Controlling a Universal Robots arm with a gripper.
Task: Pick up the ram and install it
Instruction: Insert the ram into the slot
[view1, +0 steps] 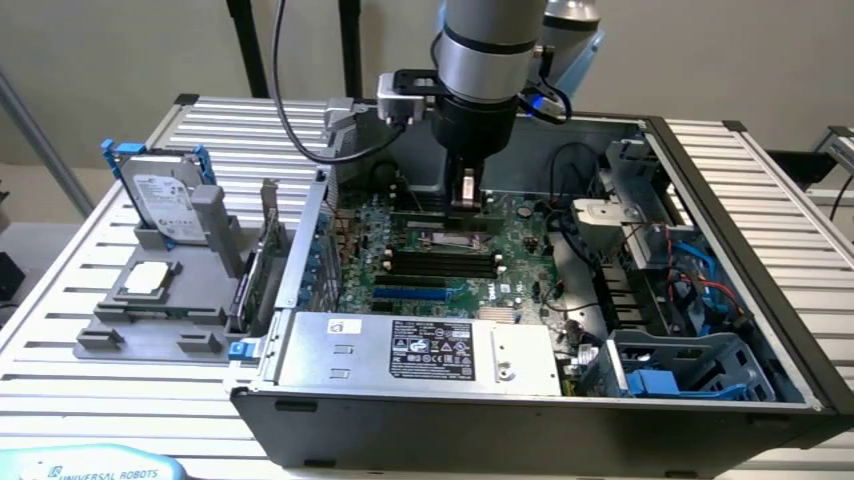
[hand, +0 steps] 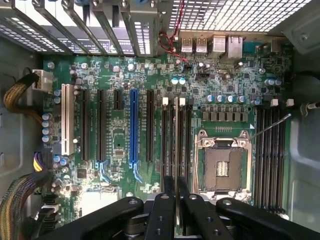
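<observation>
Wrist view: the ram (hand: 176, 145), seen edge-on as a thin pale line, is clamped between the arm's black jaws. It hangs in line with a bank of long black memory slots (hand: 165, 145) on the green motherboard (hand: 115, 75). Whether its lower edge touches a slot cannot be told. Just beside that bank lies the open processor socket (hand: 223, 165) in its metal frame, with a second bank of slots (hand: 270, 160) on the socket's other side. Further off on the board run a blue expansion slot (hand: 133, 127) and a white expansion slot (hand: 65, 120).

In the exterior view the arm (view1: 481, 50) reaches straight down into the open computer case (view1: 747, 230), its jaws low over the board on the near side of the socket. A silver power supply (view1: 427, 350) sits in the case's near corner. On the slatted metal surface (view1: 54, 300) at the exterior view's left stands a grey holder (view1: 160, 320). It carries a hard drive (view1: 167, 205) in a blue frame and a square silver processor chip (view1: 147, 280).
</observation>
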